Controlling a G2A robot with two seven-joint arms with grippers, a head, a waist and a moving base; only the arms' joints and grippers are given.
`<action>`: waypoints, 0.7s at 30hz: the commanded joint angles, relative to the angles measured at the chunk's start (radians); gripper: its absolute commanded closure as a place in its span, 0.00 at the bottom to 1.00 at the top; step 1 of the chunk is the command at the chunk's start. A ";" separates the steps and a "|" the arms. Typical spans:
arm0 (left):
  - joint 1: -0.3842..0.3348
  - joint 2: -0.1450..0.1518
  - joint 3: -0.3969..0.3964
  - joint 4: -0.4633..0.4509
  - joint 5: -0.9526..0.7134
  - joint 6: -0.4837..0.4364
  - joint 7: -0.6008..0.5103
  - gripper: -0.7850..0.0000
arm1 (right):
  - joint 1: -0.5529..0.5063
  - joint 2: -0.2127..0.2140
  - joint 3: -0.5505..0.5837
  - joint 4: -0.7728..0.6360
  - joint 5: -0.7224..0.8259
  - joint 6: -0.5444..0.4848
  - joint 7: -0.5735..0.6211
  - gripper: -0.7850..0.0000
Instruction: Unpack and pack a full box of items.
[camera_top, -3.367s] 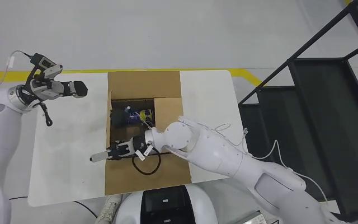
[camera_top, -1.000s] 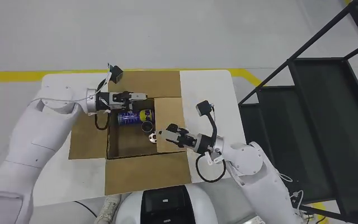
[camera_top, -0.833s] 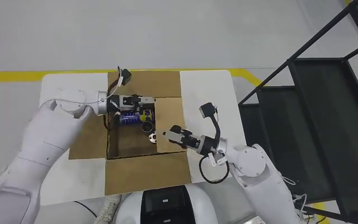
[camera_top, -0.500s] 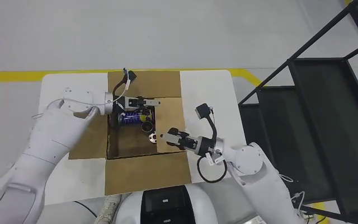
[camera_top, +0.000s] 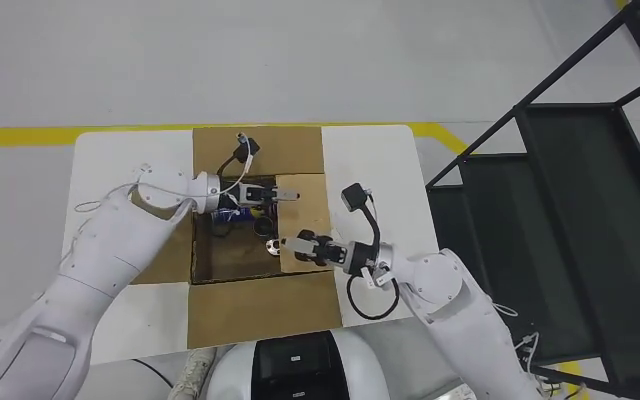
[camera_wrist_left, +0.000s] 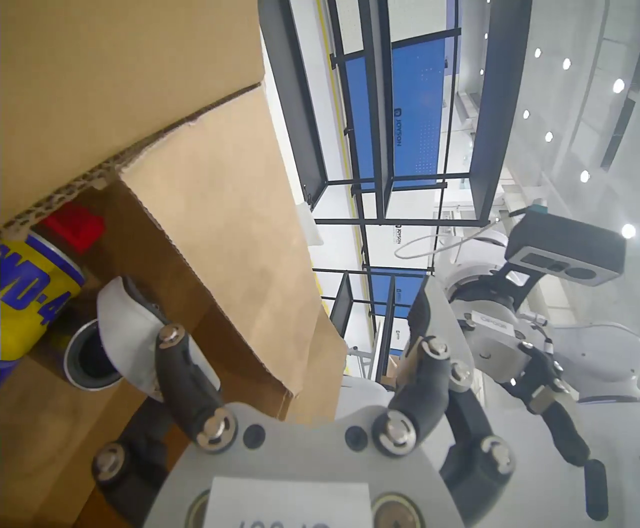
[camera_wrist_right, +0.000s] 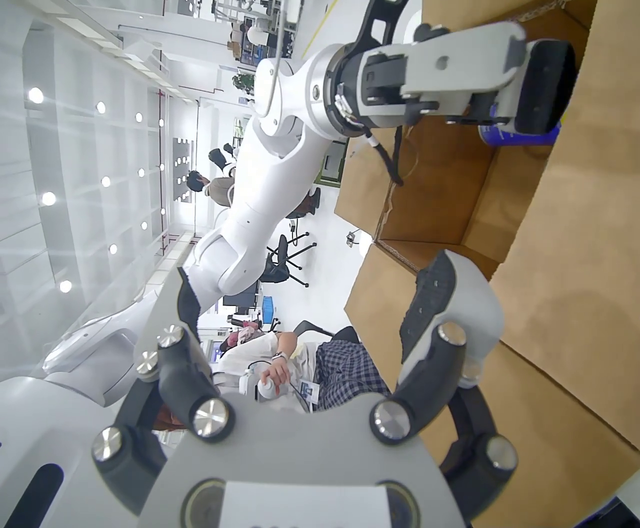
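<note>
The open cardboard box (camera_top: 258, 150) sits mid-table with three flaps spread and the right one folded in. Inside lies a blue and yellow spray can (camera_wrist_left: 27, 295) with a red cap, and beside it a small round metal tin (camera_wrist_left: 87, 357). My left gripper (camera_top: 283, 194) is open at the box's right inner flap (camera_top: 303, 215). In the left wrist view the left gripper (camera_wrist_left: 272, 305) has one finger inside the box near the tin, and the flap's edge runs between the jaws. My right gripper (camera_top: 287, 243) is open and empty at the same flap's near end; the right wrist view shows this gripper (camera_wrist_right: 315, 280) facing the left one.
The white table (camera_top: 370, 160) has bare room to the right and left of the box. A black metal stair frame (camera_top: 540, 150) stands off the table's right side. The two grippers are close together over the box's right half.
The left arm swung in from the far left and its gripper moved right across the box to the right flap. The right arm pulled back from the box's left side, then held still.
</note>
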 joint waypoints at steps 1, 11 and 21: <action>-0.010 -0.020 0.020 0.040 -0.009 -0.012 0.016 0.00 | -0.003 0.002 0.001 -0.001 0.000 0.000 0.002 0.00; -0.064 -0.093 0.023 0.171 -0.171 -0.226 -0.028 0.00 | -0.003 0.010 -0.017 -0.017 0.002 -0.004 0.035 0.00; -0.097 -0.152 0.028 0.171 -0.382 -0.242 -0.181 0.00 | -0.024 0.021 -0.027 -0.087 -0.042 0.032 0.047 0.00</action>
